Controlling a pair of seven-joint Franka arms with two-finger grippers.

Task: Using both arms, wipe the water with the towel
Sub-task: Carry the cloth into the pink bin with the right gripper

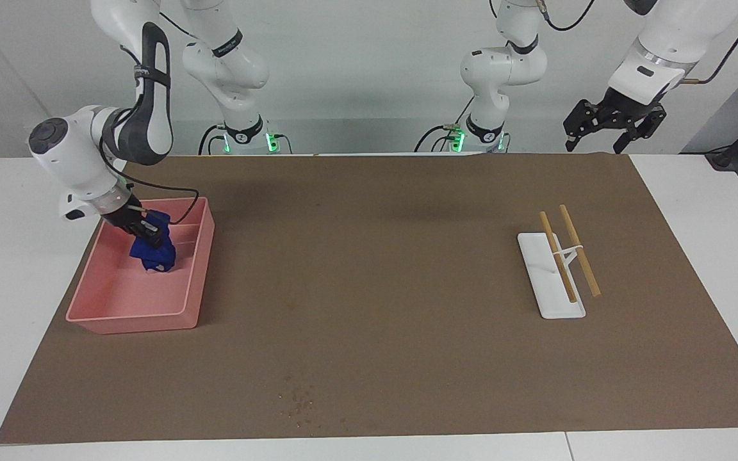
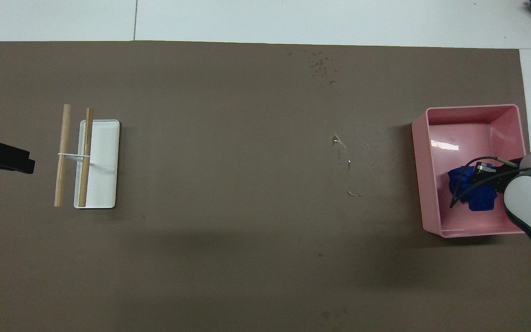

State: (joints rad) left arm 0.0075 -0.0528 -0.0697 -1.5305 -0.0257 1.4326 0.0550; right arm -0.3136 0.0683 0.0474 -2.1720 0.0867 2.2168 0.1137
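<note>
Right gripper is down inside the pink bin at the right arm's end of the table, fingers clamped on the blue towel, which appears to touch the bin floor. Left gripper waits raised over the mat's edge at the left arm's end, fingers spread. Water specks lie well apart from the bin, farther from the robots. No legible writing. Overhead view alone shows 3 stray droplets mid-mat; both views show the left gripper's fingers.
</note>
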